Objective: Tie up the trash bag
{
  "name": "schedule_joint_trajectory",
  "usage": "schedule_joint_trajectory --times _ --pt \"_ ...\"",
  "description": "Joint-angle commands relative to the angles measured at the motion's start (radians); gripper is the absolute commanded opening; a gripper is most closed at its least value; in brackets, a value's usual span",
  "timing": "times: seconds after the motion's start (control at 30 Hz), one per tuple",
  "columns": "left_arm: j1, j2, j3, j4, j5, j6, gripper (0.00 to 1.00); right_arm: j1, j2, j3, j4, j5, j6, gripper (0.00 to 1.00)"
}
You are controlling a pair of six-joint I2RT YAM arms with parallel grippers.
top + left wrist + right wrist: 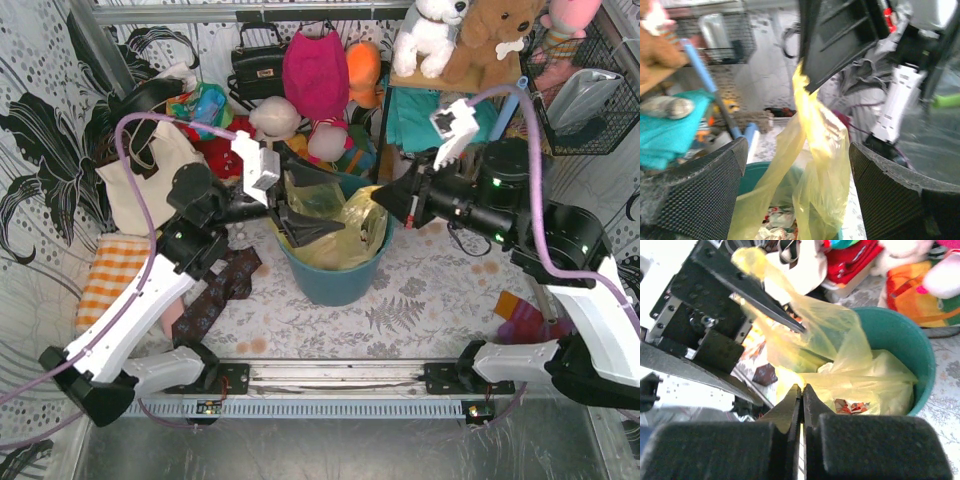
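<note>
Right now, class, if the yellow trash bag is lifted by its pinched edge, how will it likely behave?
Probably floppy: the trash bag hangs in limp folds from the shut right gripper. Likely light: its film is thin enough to show crumpled paper inside. It might slip or tear at the pinch, being thin and glossy.

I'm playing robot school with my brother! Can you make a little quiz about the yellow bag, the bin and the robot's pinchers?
1. True or false: the trash bag sits inside the teal bin.
2. How do the left gripper jaws stand? A) wide open B) shut on the bag C) shut on the bin's rim
3. What is the right gripper pinching?

Key: 1 true; 2 A; 3 the trash bag's yellow plastic.
</note>
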Motion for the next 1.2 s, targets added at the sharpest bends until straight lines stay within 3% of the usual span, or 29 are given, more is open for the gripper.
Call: schedule_joint_trajectory --times 0.0,0.17,0.33,0.43,0.53,0.77,0.9,1.17 --pt "-0.013 -0.113 -0.062 0.118 -0.345 0.007 0.91 0.002 -0.057 -0.052 0.075 0.206 0.137 0.0" --pt "-0.2 -0.157 -0.038 0.005 -0.665 0.184 0.88 0.003 -0.026 -0.052 0.089 0.24 0.26 0.0" --pt "-0.537 -0.098 0.004 -0.052 -1.131 0.448 0.89 0.003 0.011 0.011 -0.051 0.454 0.473 0.0" --pt "-0.693 -0.033 0.022 -0.005 -1.395 0.583 0.89 0.003 0.033 0.049 -0.171 0.576 0.629 0.0" --pt "-0.738 -0.009 -0.021 0.157 -1.551 0.623 0.89 0.002 0.08 0.126 -0.282 0.632 0.721 0.0" --pt "-0.766 0.091 -0.103 0.459 -1.723 0.817 0.91 0.002 0.09 0.141 -0.254 0.613 0.731 0.0" --pt "-0.767 0.118 -0.146 0.584 -1.661 0.882 0.89 0.002 0.095 0.15 -0.237 0.577 0.708 0.0" --pt "-0.748 0.148 -0.163 0.665 -1.515 0.818 0.89 0.003 0.086 0.132 -0.204 0.544 0.684 0.0"
